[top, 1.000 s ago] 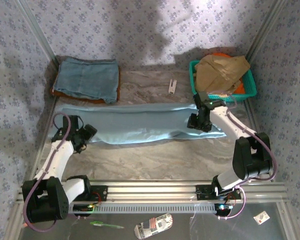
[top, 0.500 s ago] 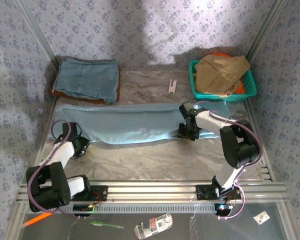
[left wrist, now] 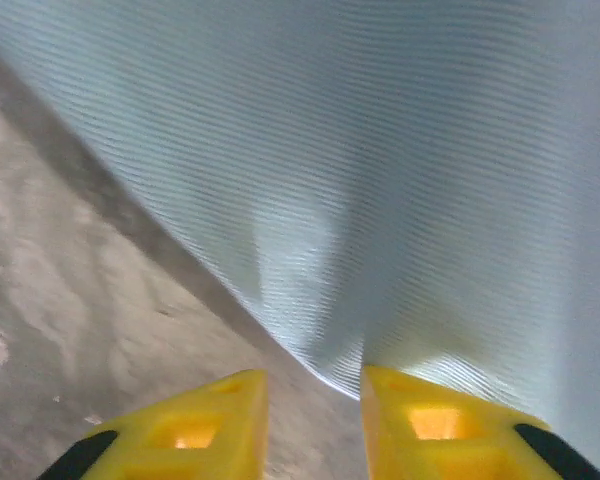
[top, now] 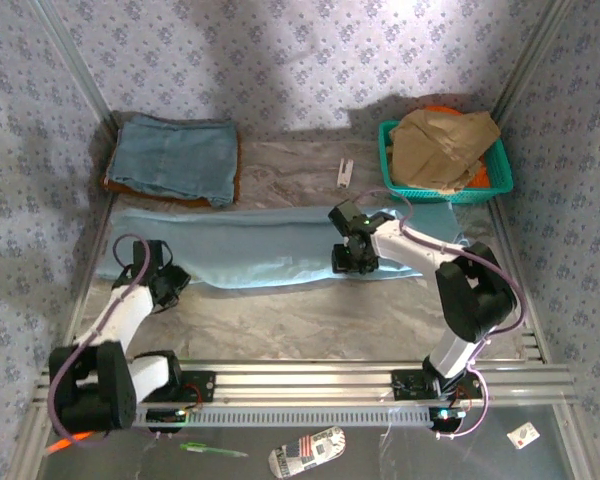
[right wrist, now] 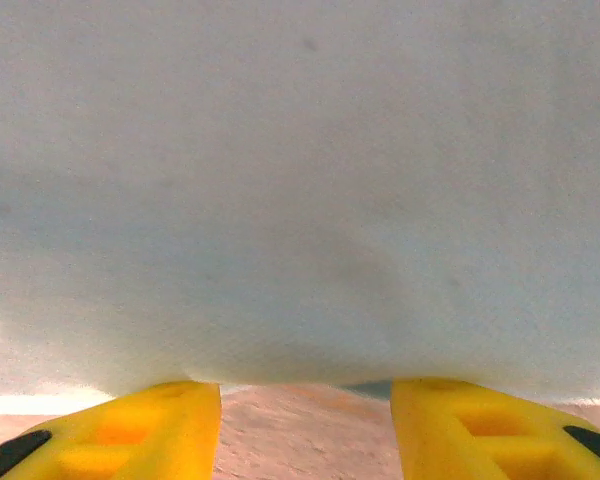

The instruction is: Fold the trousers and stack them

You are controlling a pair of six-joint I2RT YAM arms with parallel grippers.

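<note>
The trousers point(top: 250, 245) lie as one long strip across the middle of the table point(top: 310, 325), from its left edge nearly to its right edge. My left gripper point(top: 166, 284) sits at the strip's near hem by the left end. In the wrist view its fingers point(left wrist: 430, 425) stand a narrow gap apart. A pucker of cloth runs down toward that gap, but I see nothing pinched. My right gripper point(top: 346, 262) is at the near hem, right of the middle. Its jaws are wider, with bare table between the fingers point(right wrist: 130, 435) and the hem just at their tips; it grips nothing.

What worries me:
- **Thin cloth:** either claw could close on the top layer alone, or skate over it and close on air.
- **Loose right end:** the right claw stands well in from that end, so on a lift the end would trail and skew the fold.
- **Denim nearby:** the denim point(top: 175, 158) at the far left corner lies just beside the strip, and a fold carried that way could drag it.
</note>
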